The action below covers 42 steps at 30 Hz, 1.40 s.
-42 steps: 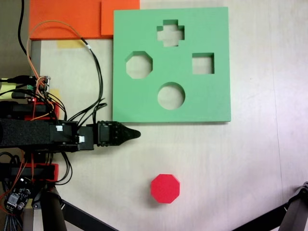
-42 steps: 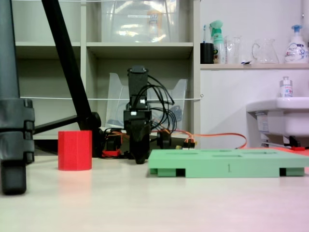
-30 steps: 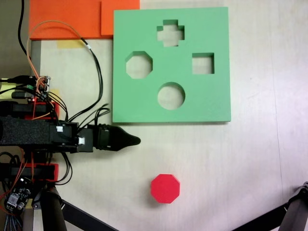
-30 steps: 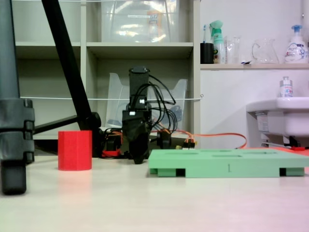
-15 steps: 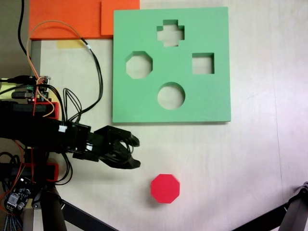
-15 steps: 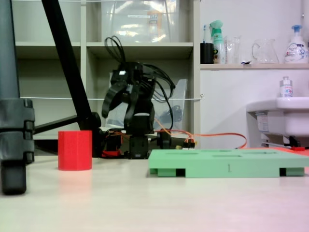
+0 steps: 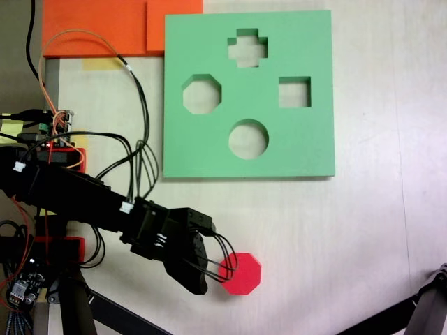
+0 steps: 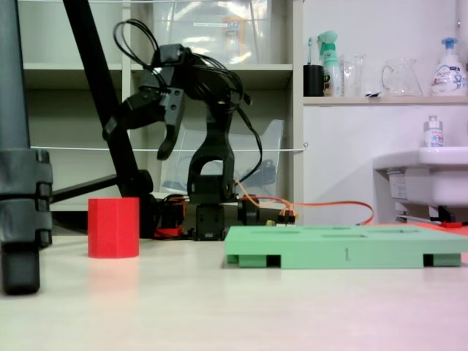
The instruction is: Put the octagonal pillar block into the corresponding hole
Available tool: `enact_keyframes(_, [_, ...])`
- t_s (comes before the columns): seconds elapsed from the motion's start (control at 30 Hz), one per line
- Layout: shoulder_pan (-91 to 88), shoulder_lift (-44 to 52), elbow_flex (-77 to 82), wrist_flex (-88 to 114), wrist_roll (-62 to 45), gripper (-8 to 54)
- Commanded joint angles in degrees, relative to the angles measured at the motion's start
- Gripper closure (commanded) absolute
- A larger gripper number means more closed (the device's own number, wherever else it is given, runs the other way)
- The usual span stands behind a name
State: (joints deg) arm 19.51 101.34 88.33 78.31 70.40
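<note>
Red block [image 7: 242, 273] stands alone on the pale table [image 7: 363, 237], well below the green board [image 7: 307, 139] in the view from above, with bare tabletop to its right and between it and the board's lower edge. The eight-sided hole [image 7: 202, 95] sits near the board's left edge, above the round one [image 7: 248, 139]. The arm [image 8: 212, 131] reaches out toward the block; in the side view its pincer [image 8: 139, 139] hangs spread apart, well above the block [image 8: 113, 227], gripping nothing and touching nothing. From above, only the gripper's cables overlap the block's left edge. Tripod legs [image 8: 22, 183] stand close on the block's left in the side view.
</note>
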Motion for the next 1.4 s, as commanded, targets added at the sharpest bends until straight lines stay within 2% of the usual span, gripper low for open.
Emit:
enact_keyframes(0.0, [1.3,-2.2,-3.3,1.1,2.1,-7.2])
enact_keyframes(0.13, [1.3,-10.6,-8.3,0.4,2.1,-7.2])
enact_keyframes(0.47, [1.0,-23.4,-10.7,-5.4,3.3,-7.1])
enact_keyframes(1.03, [3.1,-28.0,-9.8,-6.7,6.4,-6.1])
enact_keyframes(1.1, [3.3,-28.3,-9.2,-6.7,6.9,-0.7])
enact_keyframes(1.17, [3.3,-28.6,-9.1,-6.7,7.8,11.4])
enact_keyframes(1.2, [3.3,-28.7,-8.9,-6.6,8.1,14.6])
enact_keyframes(1.37, [4.7,-28.6,-8.7,-4.3,8.2,21.0])
